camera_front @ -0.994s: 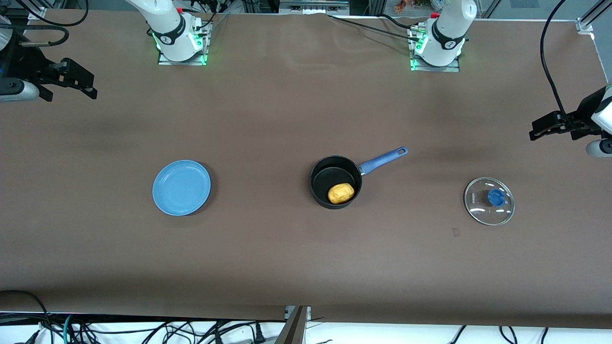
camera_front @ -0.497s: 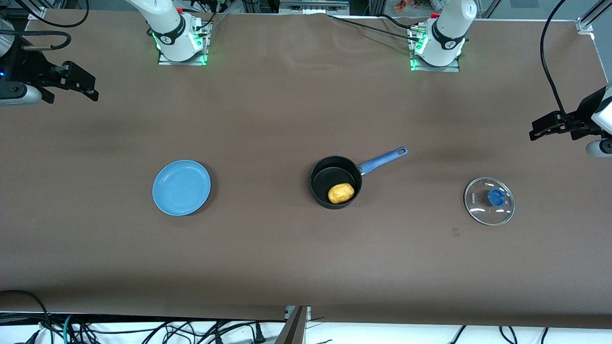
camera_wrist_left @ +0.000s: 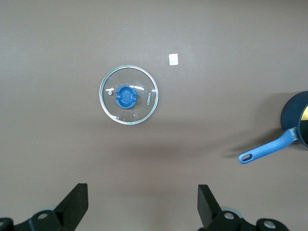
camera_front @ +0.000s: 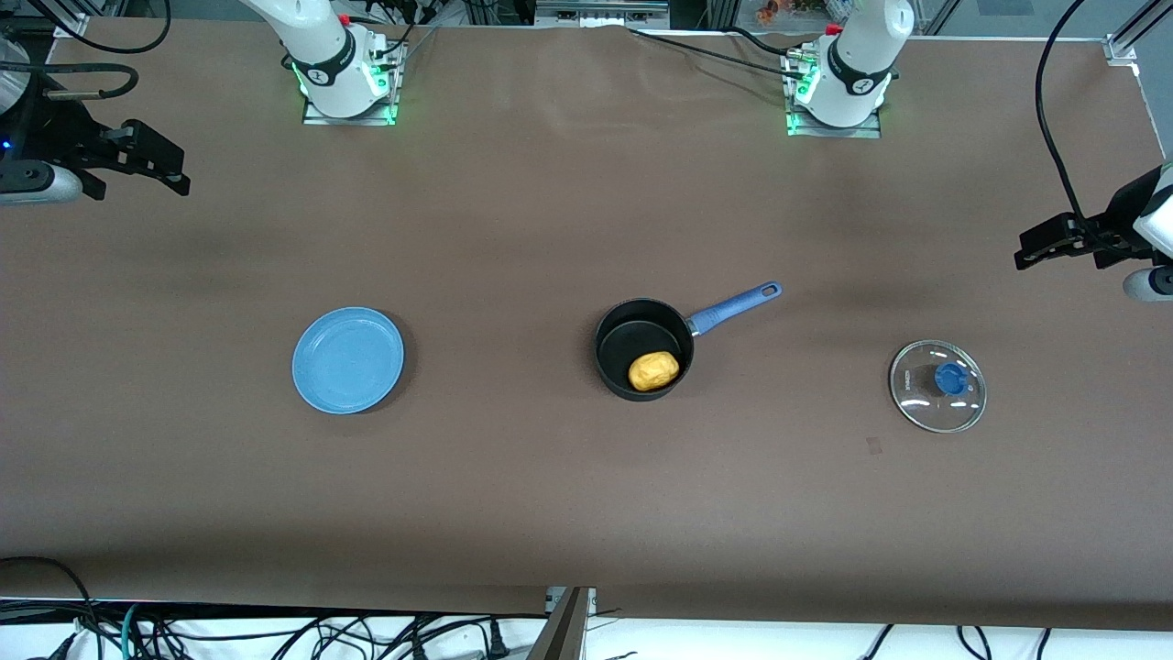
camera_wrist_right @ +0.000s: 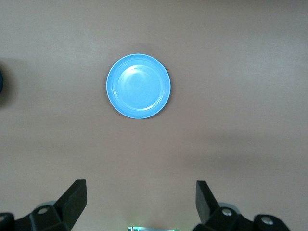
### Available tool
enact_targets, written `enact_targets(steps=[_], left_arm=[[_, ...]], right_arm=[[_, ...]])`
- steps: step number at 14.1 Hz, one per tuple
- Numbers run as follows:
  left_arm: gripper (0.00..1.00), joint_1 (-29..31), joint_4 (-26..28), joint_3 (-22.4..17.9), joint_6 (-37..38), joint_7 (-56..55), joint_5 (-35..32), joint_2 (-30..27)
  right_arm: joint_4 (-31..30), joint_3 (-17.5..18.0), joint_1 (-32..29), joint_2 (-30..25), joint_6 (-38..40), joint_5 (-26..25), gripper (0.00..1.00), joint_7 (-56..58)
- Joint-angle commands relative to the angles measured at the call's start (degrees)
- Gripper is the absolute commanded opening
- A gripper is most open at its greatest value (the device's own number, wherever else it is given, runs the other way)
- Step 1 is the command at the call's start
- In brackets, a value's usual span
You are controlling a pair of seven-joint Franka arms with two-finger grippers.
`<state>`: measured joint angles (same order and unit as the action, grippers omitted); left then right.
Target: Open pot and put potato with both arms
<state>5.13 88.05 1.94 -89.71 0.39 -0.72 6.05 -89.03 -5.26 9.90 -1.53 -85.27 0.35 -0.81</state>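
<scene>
The black pot [camera_front: 643,348] with its long blue handle [camera_front: 733,308] stands uncovered in the middle of the table. The yellow-orange potato [camera_front: 653,370] lies inside it. The glass lid [camera_front: 937,386] with a blue knob lies flat on the table toward the left arm's end; it also shows in the left wrist view [camera_wrist_left: 128,95], with the pot's handle [camera_wrist_left: 267,150] at the frame edge. My left gripper [camera_front: 1040,246] [camera_wrist_left: 143,209] is open and empty, raised at that end. My right gripper [camera_front: 151,163] [camera_wrist_right: 141,204] is open and empty, raised at the right arm's end.
A flat blue plate [camera_front: 348,359] lies empty toward the right arm's end, also in the right wrist view [camera_wrist_right: 138,86]. A small pale tag [camera_wrist_left: 173,59] lies on the brown table cover near the lid. Cables hang along the table's near edge.
My right gripper has drifted slightly lower. The left arm, the pot, the potato and the lid have not moved.
</scene>
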Motion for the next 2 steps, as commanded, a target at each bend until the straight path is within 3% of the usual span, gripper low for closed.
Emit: enact_targets(steps=[1, 2], left_arm=[[1.0, -0.4, -2.0, -0.1, 1.3, 0.0, -0.8, 0.9], [1.0, -0.3, -2.0, -0.1, 1.3, 0.0, -0.8, 0.9]], right_arm=[[1.5, 0.1, -0.4, 0.6, 0.5, -0.4, 1.0, 0.6], [1.6, 0.1, -0.3, 0.6, 0.5, -0.4, 1.0, 0.6]])
